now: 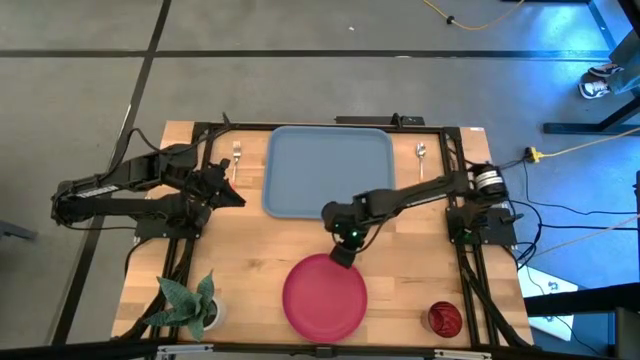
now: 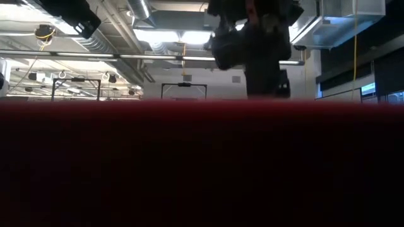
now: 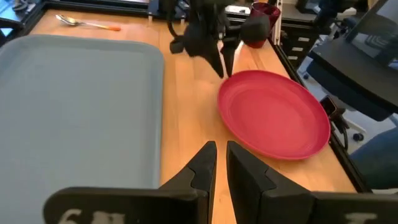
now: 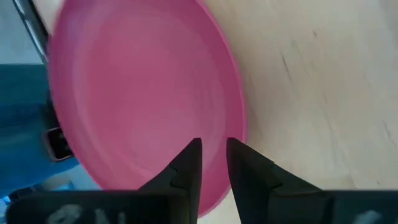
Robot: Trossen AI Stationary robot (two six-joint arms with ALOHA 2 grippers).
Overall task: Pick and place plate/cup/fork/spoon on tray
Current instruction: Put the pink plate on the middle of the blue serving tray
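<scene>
The pinkish-red plate lies flat on the wooden table near its front edge; it also shows in the left wrist view and the right wrist view. My right gripper hangs just above the plate's far rim, fingers pointing down and open, touching nothing that I can see. The light-blue tray lies at the far middle. The fork lies left of the tray, the spoon right of it. The dark-red cup stands at the front right. My left gripper waits, part open, left of the tray.
A white pot with a green plant stands at the front left corner. Bare wood lies between the tray and the plate. In the low view the plate's rim fills the lower half and hides the table behind it.
</scene>
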